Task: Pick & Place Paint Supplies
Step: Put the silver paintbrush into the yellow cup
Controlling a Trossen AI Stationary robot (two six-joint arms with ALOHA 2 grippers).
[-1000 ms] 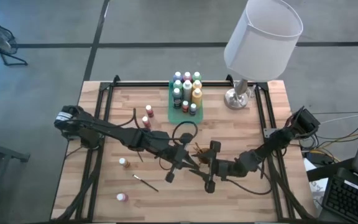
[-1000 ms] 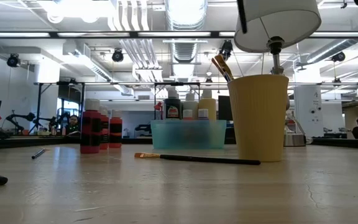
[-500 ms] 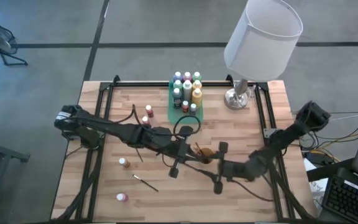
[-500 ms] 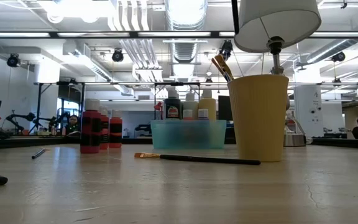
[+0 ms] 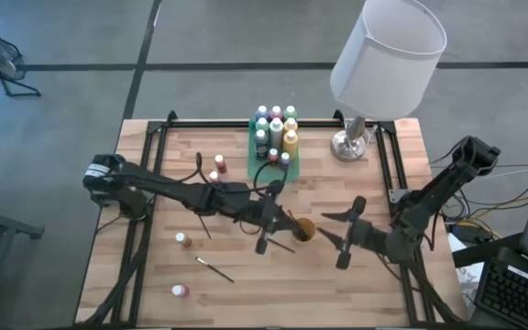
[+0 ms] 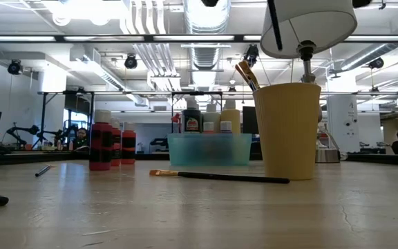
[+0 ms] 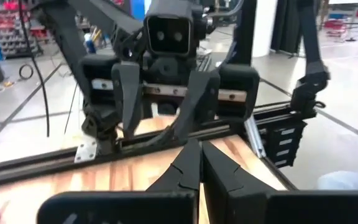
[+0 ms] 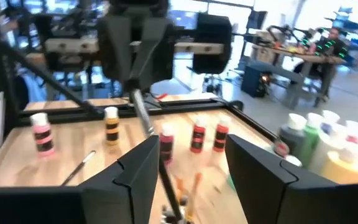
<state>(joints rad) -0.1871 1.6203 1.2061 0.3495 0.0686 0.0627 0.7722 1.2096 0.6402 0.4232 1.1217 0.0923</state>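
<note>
The left gripper [image 5: 273, 223] hangs just over the orange-yellow cup [image 5: 304, 229], its jaws pressed together on a thin dark paintbrush [image 8: 143, 114] whose lower end reaches down toward the cup's mouth; whether it touches the cup cannot be told. Just beyond the cup, on its far side from the left gripper, the right gripper [image 5: 337, 240] points back at it with its fingers [image 8: 260, 167] spread and nothing between them. Another paintbrush [image 6: 220, 177] lies flat on the table in front of the cup, and one more [image 5: 214, 269] rests in front and to the left of the left gripper amid open wood. Loose paint bottles [image 5: 181, 290] stand scattered there too. Farthest off, the green tray [image 5: 253, 161] holds the crowded bottles, with a lamp [image 5: 351, 143] beside it near the table's back edge.
</note>
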